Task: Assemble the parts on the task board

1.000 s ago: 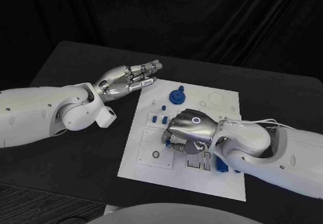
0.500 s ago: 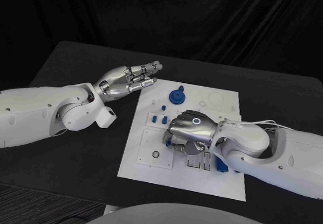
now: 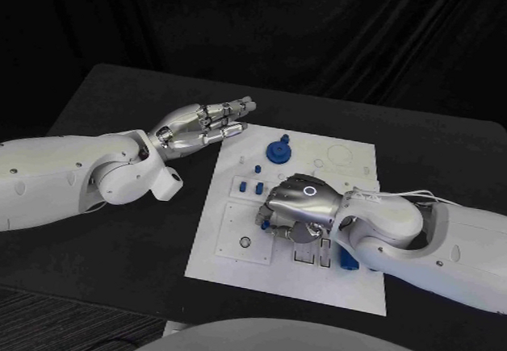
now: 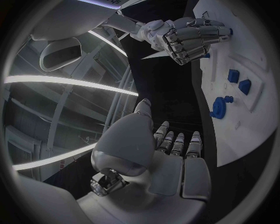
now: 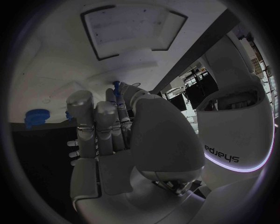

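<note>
Over the middle of the task board (image 3: 289,263), your right hand (image 3: 296,207) seems to pinch a small blue part (image 5: 116,85), light, stiff and slippery, so grip its sides; left hand (image 3: 201,123), fingers loosely apart, holds nothing.

Matt white task board (image 3: 231,255) — glossy blue plastic parts (image 3: 279,151)

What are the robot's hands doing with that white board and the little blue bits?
The robot is putting small blue parts together on the white task board. Its right hand is curled down over the middle of the board, with a small blue part at its fingertips. Its left hand hovers off the board's far left corner, holding nothing. A round blue gear and a few small blue pieces sit on the board.
</note>
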Available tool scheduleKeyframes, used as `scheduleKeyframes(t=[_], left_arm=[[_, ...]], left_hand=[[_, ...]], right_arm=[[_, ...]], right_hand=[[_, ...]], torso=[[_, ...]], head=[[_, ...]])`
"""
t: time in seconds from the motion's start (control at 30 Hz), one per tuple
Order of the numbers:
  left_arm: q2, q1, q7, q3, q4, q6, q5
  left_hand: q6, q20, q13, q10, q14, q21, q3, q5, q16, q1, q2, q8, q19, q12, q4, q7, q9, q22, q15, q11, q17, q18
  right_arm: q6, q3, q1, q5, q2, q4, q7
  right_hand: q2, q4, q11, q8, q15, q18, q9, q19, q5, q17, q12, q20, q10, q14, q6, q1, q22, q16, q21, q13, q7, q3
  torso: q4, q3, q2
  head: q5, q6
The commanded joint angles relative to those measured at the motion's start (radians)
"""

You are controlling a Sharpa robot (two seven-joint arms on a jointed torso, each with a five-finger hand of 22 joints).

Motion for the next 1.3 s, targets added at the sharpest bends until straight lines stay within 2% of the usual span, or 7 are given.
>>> scheduleKeyframes(t=[0.03, 0.47, 0.73, 0.87, 0.97, 1.1, 1.3], left_arm=[[0.001, -0.002, 0.007, 0.001, 0.001, 0.018, 0.002], [0.0, -0.002, 0.002, 0.001, 0.001, 0.021, 0.002], [0.002, -0.002, -0.002, 0.001, 0.0, 0.021, 0.002], [0.002, -0.002, -0.003, 0.001, 0.0, 0.021, 0.002], [0.001, -0.002, -0.004, 0.001, -0.001, 0.021, 0.002], [0.0, -0.002, -0.005, 0.001, -0.003, 0.021, 0.002], [-0.001, -0.002, -0.003, 0.001, -0.004, 0.015, 0.002]], left_hand=[[-0.001, 0.008, 0.001, 0.001, 0.0, -0.001, -0.001, -0.004, -0.004, 0.003, 0.009, 0.004, 0.001, 0.005, 0.006, 0.005, 0.001, 0.001, 0.004, 0.005, -0.001, 0.01], [0.001, 0.009, 0.002, 0.003, 0.0, -0.001, -0.001, -0.005, -0.004, 0.005, 0.012, 0.005, 0.002, 0.007, 0.006, 0.009, 0.001, 0.002, 0.005, 0.01, -0.001, 0.01], [0.001, 0.009, 0.002, 0.003, 0.0, -0.001, -0.001, -0.005, -0.004, 0.005, 0.013, 0.005, 0.002, 0.007, 0.006, 0.009, 0.001, 0.002, 0.005, 0.01, -0.001, 0.01], [0.001, 0.009, 0.002, 0.003, 0.0, -0.001, -0.001, -0.005, -0.004, 0.005, 0.013, 0.005, 0.002, 0.007, 0.006, 0.009, 0.001, 0.002, 0.005, 0.01, -0.001, 0.01], [0.002, 0.009, 0.001, 0.002, 0.0, -0.001, -0.001, -0.006, -0.004, 0.005, 0.014, 0.005, 0.002, 0.006, 0.006, 0.009, 0.001, 0.002, 0.006, 0.01, -0.001, 0.01], [0.003, 0.009, 0.001, 0.002, 0.0, -0.001, -0.001, -0.006, -0.004, 0.005, 0.014, 0.005, 0.002, 0.006, 0.006, 0.009, 0.002, 0.002, 0.006, 0.01, -0.001, 0.01], [-0.01, 0.011, 0.001, 0.001, 0.0, -0.001, -0.003, -0.001, -0.004, 0.001, 0.019, 0.003, 0.002, 0.005, 0.012, 0.001, 0.0, 0.002, 0.007, 0.003, -0.001, 0.01]], right_arm=[[0.004, -0.002, -0.005, -0.008, 0.0, -0.003, -0.025], [-0.002, -0.002, -0.006, -0.008, -0.001, -0.006, -0.027], [-0.05, -0.002, -0.006, -0.008, -0.013, -0.006, -0.033], [-0.115, -0.002, -0.003, 0.003, -0.042, 0.004, -0.024], [-0.163, -0.002, 0.012, 0.045, -0.072, 0.016, -0.012], [-0.212, -0.002, 0.05, 0.099, -0.123, 0.04, -0.01], [-0.185, -0.002, 0.131, 0.155, -0.212, 0.073, -0.036]], right_hand=[[-0.002, -0.001, 0.001, -0.007, 0.003, 0.004, -0.002, -0.008, -0.007, -0.002, -0.001, 0.002, -0.009, -0.009, -0.01, -0.001, 0.098, -0.005, -0.008, 0.0, 0.0, -0.006], [-0.019, 0.041, 0.01, -0.027, 0.012, 0.008, -0.017, -0.016, -0.071, -0.006, -0.015, 0.013, -0.068, -0.017, -0.078, -0.052, 0.093, -0.008, -0.03, -0.006, 0.002, -0.037], [-0.009, 0.07, 0.027, -0.026, 0.007, 0.013, -0.066, -0.021, -0.074, -0.016, -0.045, 0.013, -0.201, -0.025, -0.225, -0.073, 0.086, -0.015, -0.062, -0.021, -0.054, -0.148], [-0.013, 0.144, 0.035, -0.016, 0.006, 0.01, -0.086, -0.012, -0.094, -0.002, -0.045, 0.012, -0.272, -0.016, -0.245, -0.104, 0.089, -0.002, -0.055, -0.024, -0.078, -0.279], [-0.024, 0.183, 0.035, -0.014, 0.006, 0.01, -0.089, -0.007, -0.098, 0.005, -0.039, 0.011, -0.281, -0.012, -0.239, -0.102, 0.091, 0.003, -0.048, -0.023, -0.075, -0.31], [-0.032, 0.191, 0.031, 0.01, 0.018, -0.002, -0.084, 0.014, -0.098, 0.047, -0.015, 0.017, -0.264, 0.009, -0.184, -0.147, 0.106, 0.041, 0.015, -0.02, -0.038, -0.371], [-0.008, 0.193, 0.008, 0.037, 0.011, -0.049, -0.075, 0.094, -0.095, 0.177, 0.035, 0.015, -0.134, 0.055, -0.093, -0.341, 0.173, 0.155, 0.347, -0.01, -0.051, -0.414]], torso=[[0.0, 0.0001, 0.0], [0.0003, -0.0002, 0.0], [0.0004, -0.0002, 0.0], [0.0006, -0.0001, 0.0], [0.0005, -0.0001, 0.0], [0.0007, -0.0001, 0.0], [0.0008, 0.0, 0.0]], head=[[0.0, 0.0], [-0.002, 0.0], [-0.004, 0.0], [0.0, 0.0], [0.003, 0.0], [0.003, 0.0], [0.002, 0.0]])
